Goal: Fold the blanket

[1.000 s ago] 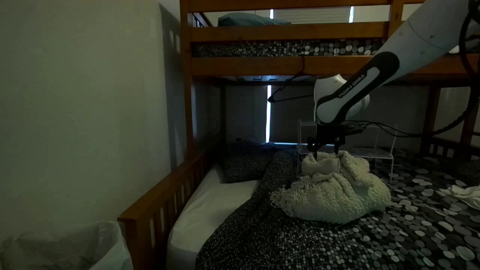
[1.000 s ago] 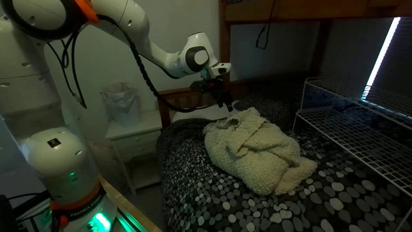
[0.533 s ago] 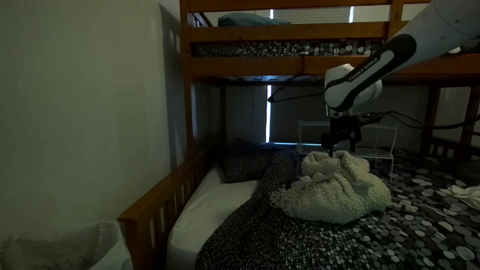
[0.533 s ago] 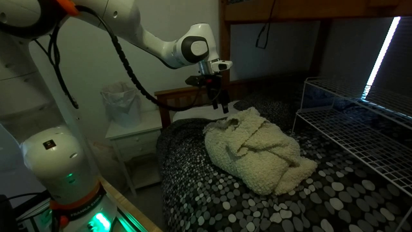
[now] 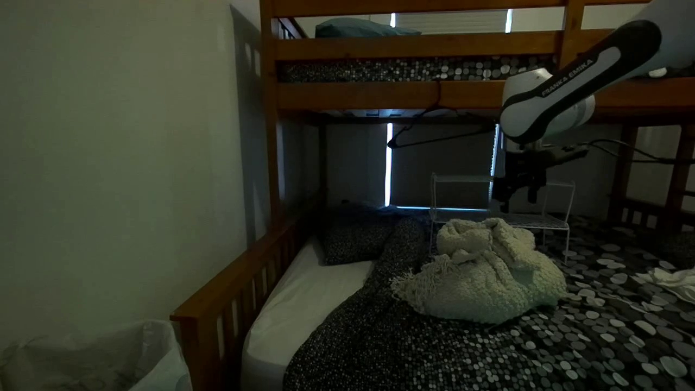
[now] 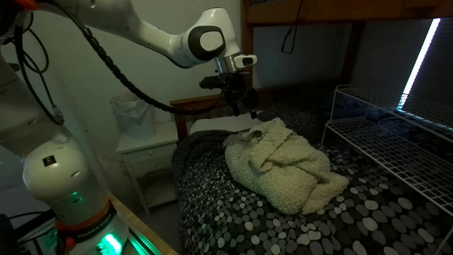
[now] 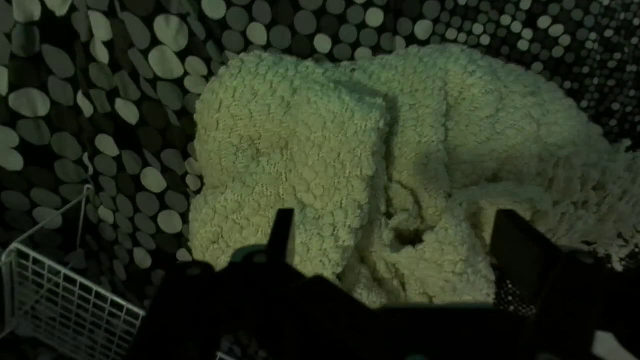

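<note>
A wooden bunk bed (image 5: pixel 412 96) fills much of the room, and its lower bunk serves as the work surface, I suppose because it is the broadest flat place here. Over it lies a dark spotted duvet (image 6: pixel 226 212), leaving a strip of white sheet (image 5: pixel 307 304) bare along the end rail. The robot arm (image 6: pixel 155 39) reaches in from beside the bed, wrist bent so the tool points down, a sensible pose for taking cloth from above. A white nightstand (image 6: pixel 155 140) stands beyond the bed's end. A wire rack (image 6: pixel 389 150) sits on the duvet near the blanket (image 6: pixel 283 170); a wide drag that way could snag. The cream, nubbly blanket rests amid the spots, doubled over in thick, lumpy layers, fringe (image 5: pixel 426 282) spilling from one side. I'd call it partly folded, not yet neat. A lined bin (image 6: pixel 132 115) is tucked away on the nightstand. A dark hanger (image 5: pixel 440 139) dangles from the upper bunk's rail. The gripper (image 7: pixel 394 216) hangs above the blanket, apart from it, fingers (image 7: pixel 522 255) spread wide, holding nothing, perhaps to pinch another layer.
</note>
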